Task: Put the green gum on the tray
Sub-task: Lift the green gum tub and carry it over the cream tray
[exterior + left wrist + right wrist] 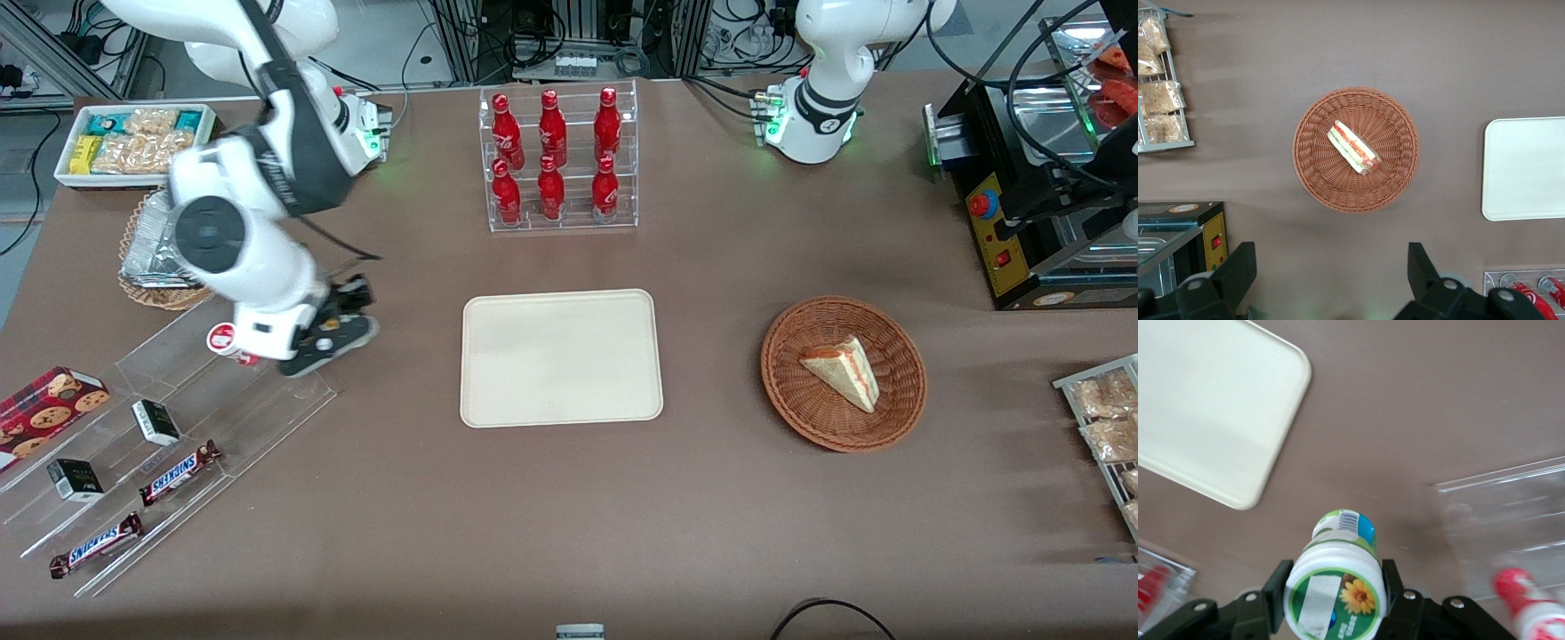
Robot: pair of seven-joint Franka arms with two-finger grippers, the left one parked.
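Gripper (1333,597) of the right arm, fingers clamped on the green gum (1336,583) just below its lid, holding the bottle clear of the table above the edge of the clear stepped rack (169,418), toward the working arm's end. The tray (562,357) lies bare at the table's middle, well apart from the bottle. A similar red-lidded bottle (222,340) stands on the rack beside the gripper. Handling, as judged: a small, rigid plastic bottle, probably light and smooth-walled (so liable to twist or slip in a loose pinch). The grip across the body near the lid looks sound; it should be set down upright.
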